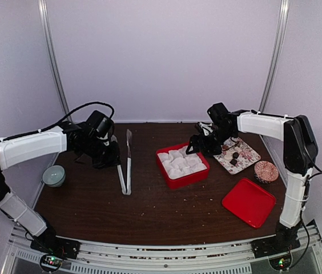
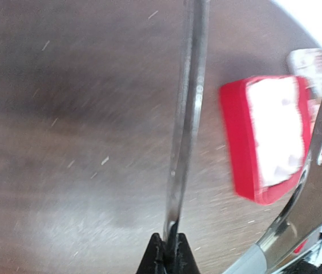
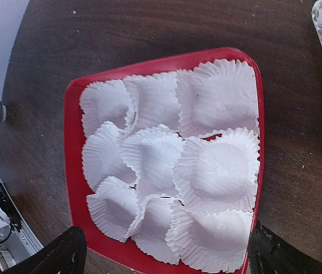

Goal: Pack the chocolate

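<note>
Several chocolate lumps (image 1: pixel 235 155) | on plate (image 1: pixel 250 153) | beside right pincer (image 1: pixel 196 146)

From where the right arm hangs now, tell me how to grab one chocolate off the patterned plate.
Pinch the chocolate across its sides, coming straight down from above. It is a small dark lump lying on the flat patterned plate, so only its top and sides are free. The right gripper hangs over the red box beside it, jaws open.

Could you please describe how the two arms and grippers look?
The left arm and right arm have white link covers, black joints and black wrists. A black cable loops above the left one. Their fingers are plain black. Lights glow at both bases.
</note>
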`<state>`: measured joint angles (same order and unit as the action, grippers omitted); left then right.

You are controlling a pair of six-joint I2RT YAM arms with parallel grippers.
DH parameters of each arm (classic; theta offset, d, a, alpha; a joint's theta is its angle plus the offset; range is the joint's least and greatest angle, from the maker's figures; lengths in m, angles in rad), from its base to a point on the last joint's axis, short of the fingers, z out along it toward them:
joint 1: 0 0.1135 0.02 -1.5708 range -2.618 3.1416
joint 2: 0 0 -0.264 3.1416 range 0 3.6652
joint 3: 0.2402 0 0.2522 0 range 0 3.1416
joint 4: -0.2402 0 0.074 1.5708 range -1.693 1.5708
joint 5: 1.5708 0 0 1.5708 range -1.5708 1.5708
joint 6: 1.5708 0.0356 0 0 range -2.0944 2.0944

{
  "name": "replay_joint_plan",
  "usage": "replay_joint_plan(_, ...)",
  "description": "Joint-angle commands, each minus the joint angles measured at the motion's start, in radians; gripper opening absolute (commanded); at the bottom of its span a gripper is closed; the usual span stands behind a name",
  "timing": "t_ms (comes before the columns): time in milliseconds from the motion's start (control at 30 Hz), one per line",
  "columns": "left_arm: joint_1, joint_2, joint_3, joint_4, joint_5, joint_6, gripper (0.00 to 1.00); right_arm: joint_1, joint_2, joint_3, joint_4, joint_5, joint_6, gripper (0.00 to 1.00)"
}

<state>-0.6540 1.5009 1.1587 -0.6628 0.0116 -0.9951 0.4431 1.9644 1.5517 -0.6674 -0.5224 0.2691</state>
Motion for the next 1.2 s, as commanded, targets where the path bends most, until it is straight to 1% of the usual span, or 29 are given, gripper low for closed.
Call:
replay_joint_plan(0,-0.003,-0.04,0.081,0.23,0.057,0.077,0.0,-0.01,-0.165,-0.029,0.113,-0.079,0.093,1.0)
replay_joint_plan(67,-0.003,-0.041,0.099,0.329,0.091,0.082,0.0,-0.01,-0.229,-0.085,0.222,-0.158,0.181,1.0)
replay_joint_plan(133,-0.003,-0.047,0.097,0.459,0.129,0.072,0.0,-0.004,-0.292,-0.167,0.394,-0.27,0.309,1.0)
replay_joint_plan(167,-0.003,-0.051,0.096,0.529,0.144,0.065,0.0,0.001,-0.323,-0.208,0.48,-0.302,0.371,1.0)
replay_joint_plan(233,-0.004,-0.052,0.099,0.652,0.169,0.049,0.0,0.019,-0.37,-0.272,0.636,-0.34,0.476,1.0)
replay_joint_plan(333,-0.011,-0.037,0.125,0.796,0.197,0.023,0.0,0.055,-0.413,-0.321,0.798,-0.376,0.596,1.0)
replay_joint_plan(500,-0.043,0.021,0.165,0.987,0.259,-0.06,0.0,0.14,-0.4,-0.329,0.982,-0.413,0.706,1.0)
replay_joint_plan(667,-0.083,0.069,0.15,1.138,0.282,-0.145,0.0,0.215,-0.359,-0.331,1.215,-0.439,0.849,1.0)
replay_joint_plan(733,-0.097,0.078,0.138,1.181,0.286,-0.173,0.0,0.239,-0.353,-0.325,1.251,-0.438,0.876,1.0)
replay_joint_plan(867,-0.12,0.082,0.123,1.229,0.281,-0.185,0.0,0.26,-0.348,-0.318,1.25,-0.402,0.878,0.98)
replay_joint_plan(900,-0.125,0.083,0.119,1.239,0.277,-0.192,0.0,0.264,-0.343,-0.317,1.26,-0.396,0.887,0.96)
replay_joint_plan(967,-0.131,0.086,0.097,1.282,0.272,-0.22,0.0,0.271,-0.334,-0.318,1.293,-0.385,0.911,0.89)
replay_joint_plan(1100,-0.137,0.094,0.031,1.429,0.263,-0.316,0.0,0.273,-0.325,-0.33,1.37,-0.358,0.966,0.77)
replay_joint_plan(1167,-0.14,0.088,0.016,1.437,0.264,-0.325,0.0,0.273,-0.331,-0.331,1.364,-0.341,0.961,0.75)
